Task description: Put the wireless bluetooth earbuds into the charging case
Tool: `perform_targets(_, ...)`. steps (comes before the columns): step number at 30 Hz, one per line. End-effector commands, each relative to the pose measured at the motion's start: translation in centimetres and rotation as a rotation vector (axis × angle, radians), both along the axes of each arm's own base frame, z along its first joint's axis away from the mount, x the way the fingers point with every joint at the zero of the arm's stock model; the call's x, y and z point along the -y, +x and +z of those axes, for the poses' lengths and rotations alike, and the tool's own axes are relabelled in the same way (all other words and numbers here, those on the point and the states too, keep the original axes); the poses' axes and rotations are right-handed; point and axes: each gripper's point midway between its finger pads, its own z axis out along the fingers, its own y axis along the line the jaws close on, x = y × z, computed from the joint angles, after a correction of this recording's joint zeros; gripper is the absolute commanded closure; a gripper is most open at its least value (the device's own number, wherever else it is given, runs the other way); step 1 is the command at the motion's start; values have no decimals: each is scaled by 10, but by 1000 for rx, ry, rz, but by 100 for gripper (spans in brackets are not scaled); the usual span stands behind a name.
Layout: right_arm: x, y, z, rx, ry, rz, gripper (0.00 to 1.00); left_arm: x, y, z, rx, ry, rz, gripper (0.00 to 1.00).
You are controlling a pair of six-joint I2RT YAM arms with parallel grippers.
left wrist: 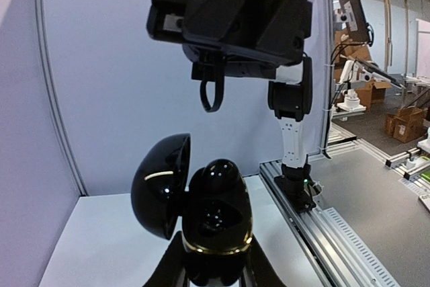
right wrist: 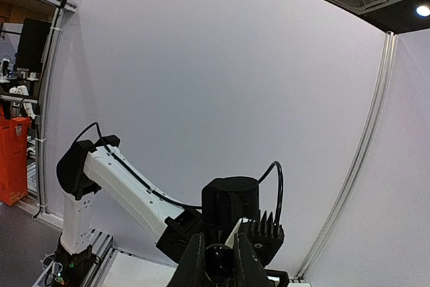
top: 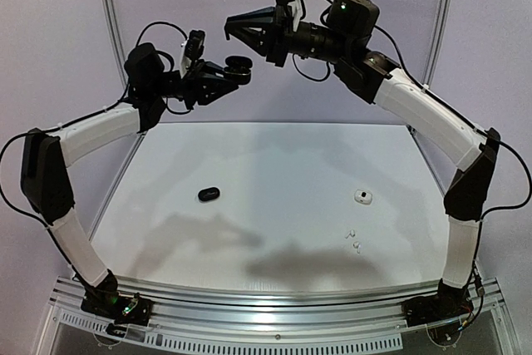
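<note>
Left wrist view, nearest the lens: black charging case (left wrist: 215, 213), glossy, clamped at its base by the left claw (top: 235, 69). Its lid (left wrist: 161, 193) is hinged open to one side. Case is held high, well above the table (top: 274, 164).

Right claw (top: 232, 29) is narrow, pinching a small black earbud (right wrist: 218, 260) between its fingertips. It sits just above and beside the held case, not touching it.

On the table, well apart from the arms: a second black case (top: 208, 194), a white case (top: 362, 197), and two white earbuds (top: 353, 239) near the white one.

Step in hand, by my judgement: seat the black earbud in the open case, mid-air.

Notes for doing it well:
- Hold the left claw rigid, with the case opening turned to face the right claw and the lid swung clear of the approach path.
- Cannot tell from these views which well is free, nor the stem's orientation in the pinch. Check both before descending.
- Line the stem up with its socket first, then go straight down slowly.
- Release only once the earbud sits in the well. Glossy surfaces look slippery, and a drop from this height would likely lose the earbud.
</note>
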Motion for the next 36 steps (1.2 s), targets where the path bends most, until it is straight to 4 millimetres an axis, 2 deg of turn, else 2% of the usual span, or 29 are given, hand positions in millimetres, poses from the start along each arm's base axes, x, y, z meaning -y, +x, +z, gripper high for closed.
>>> perform_targets(1,2,-3,-14,11,-44,21,99,10,-7,3,-2,-1,-23,100)
perform_targets(5,7,-9,-14,33,-59,7,99,13,-10,7,-10,10,-38,100)
perform_targets(12,5,-13,-31,3,-91,-3,99,17,-21,3,24,16,-76,100)
perform_targets(16,11,-17,-29,5,-83,-26,100,20,-26,-2,24,12,-83,100)
perform_targets(24,11,-10,-37,-9,-72,-59,100,22,-27,-4,42,14,-72,100)
perform_targets(36,-2,2,-52,-22,-93,-112,100,16,-29,-5,65,-5,-41,100)
